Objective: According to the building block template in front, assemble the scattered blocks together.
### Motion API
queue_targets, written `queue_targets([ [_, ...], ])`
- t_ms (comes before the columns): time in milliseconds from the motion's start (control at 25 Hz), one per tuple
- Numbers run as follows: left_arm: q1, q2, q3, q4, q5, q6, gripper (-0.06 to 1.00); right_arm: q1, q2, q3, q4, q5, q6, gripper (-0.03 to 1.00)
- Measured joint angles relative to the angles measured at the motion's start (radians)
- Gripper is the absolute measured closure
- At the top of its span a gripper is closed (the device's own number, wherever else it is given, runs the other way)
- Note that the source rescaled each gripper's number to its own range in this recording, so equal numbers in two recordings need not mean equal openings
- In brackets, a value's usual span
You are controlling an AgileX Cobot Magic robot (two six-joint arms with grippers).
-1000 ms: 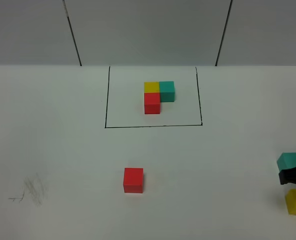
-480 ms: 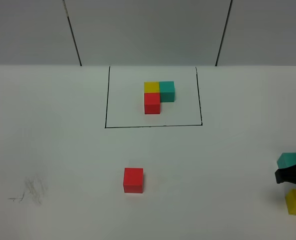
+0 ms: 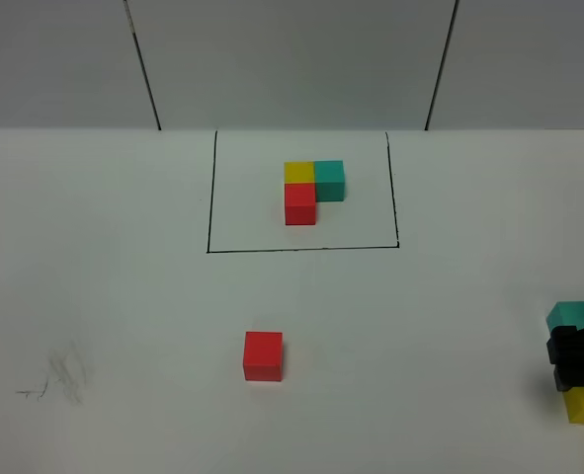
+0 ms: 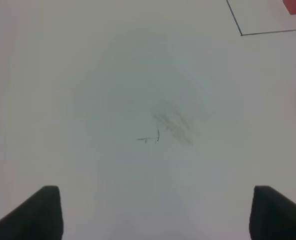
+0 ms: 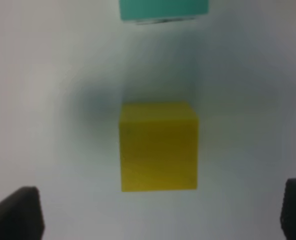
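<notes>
Right gripper [image 5: 155,215] is hovering over the small matte yellow cube [image 5: 158,146]. Its jaws are standing wide, clear of both cube faces, and are gripping nothing. In the exterior high view this gripper is showing only as a black lump at the right edge. It is covering the yellow cube's top, and the frame edge is cutting the cube off.

The small matte teal cube [image 3: 572,316] is sitting just behind the yellow one, with a gap between them. The right wrist view is catching only its near face.

The small matte red cube [image 3: 263,355] is sitting alone mid-table, well apart from both.

The L-shaped red, yellow and teal cube template [image 3: 314,188] is sitting inside its thin black drawn rectangle [image 3: 209,197] at the far side.

Left gripper [image 4: 158,212] is hanging released, with only its two dark tips showing, above a faint pencil smudge [image 4: 175,125] on the white table [image 3: 124,296]. I can't find it in the exterior high view.
</notes>
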Motion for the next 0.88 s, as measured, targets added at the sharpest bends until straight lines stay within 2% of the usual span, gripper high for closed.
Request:
queue_targets([
  [200,0.000,0.000,0.000,0.000,0.000,0.000,0.12,0.000,0.042,0.000,-0.002,-0.001,0.001,-0.03],
  [880,0.000,0.000,0.000,0.000,0.000,0.000,0.12,0.000,0.146,0.015,0.001,-0.127,0.002,-0.03],
])
